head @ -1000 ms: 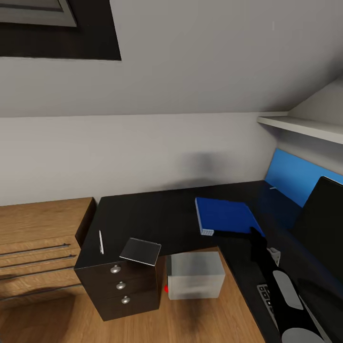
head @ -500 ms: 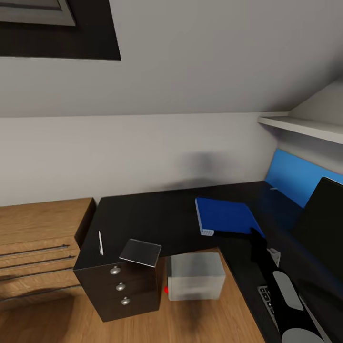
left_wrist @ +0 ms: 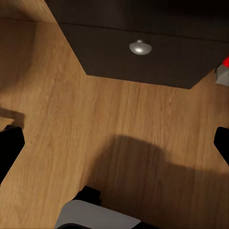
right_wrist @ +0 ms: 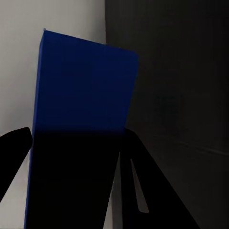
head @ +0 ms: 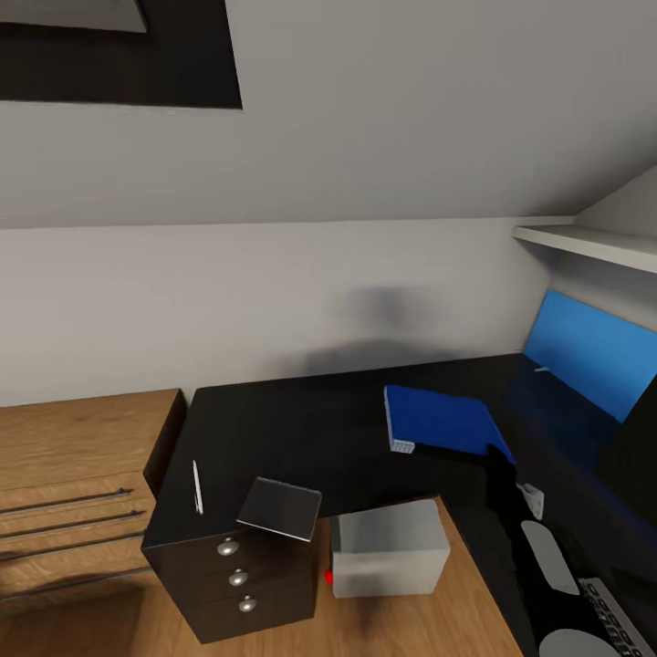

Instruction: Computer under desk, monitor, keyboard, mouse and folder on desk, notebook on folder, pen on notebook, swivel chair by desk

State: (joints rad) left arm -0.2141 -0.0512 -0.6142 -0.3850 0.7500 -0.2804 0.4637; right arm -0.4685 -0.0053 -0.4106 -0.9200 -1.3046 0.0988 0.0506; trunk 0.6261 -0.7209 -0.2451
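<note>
Bright blue folder (head: pixel 443 421) is held over the black desk (head: pixel 301 424). Grey notebook (head: pixel 280 507) overhangs the desk's front edge, beside a white pen (head: pixel 196 486). Grey computer (head: pixel 391 547) sits underneath.

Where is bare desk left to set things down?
The widest bare patch of the desk lies between the pen and notebook at its left end and the folder. It is crowded right of the folder, by the right end effector and keyboard.

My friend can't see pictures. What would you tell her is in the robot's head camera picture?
A blue folder is held over a shiny black desk in a grey attic room, with the robot's right tool at its near edge. A grey notebook and a pen sit above the drawers; a pale computer stands underneath.
</note>
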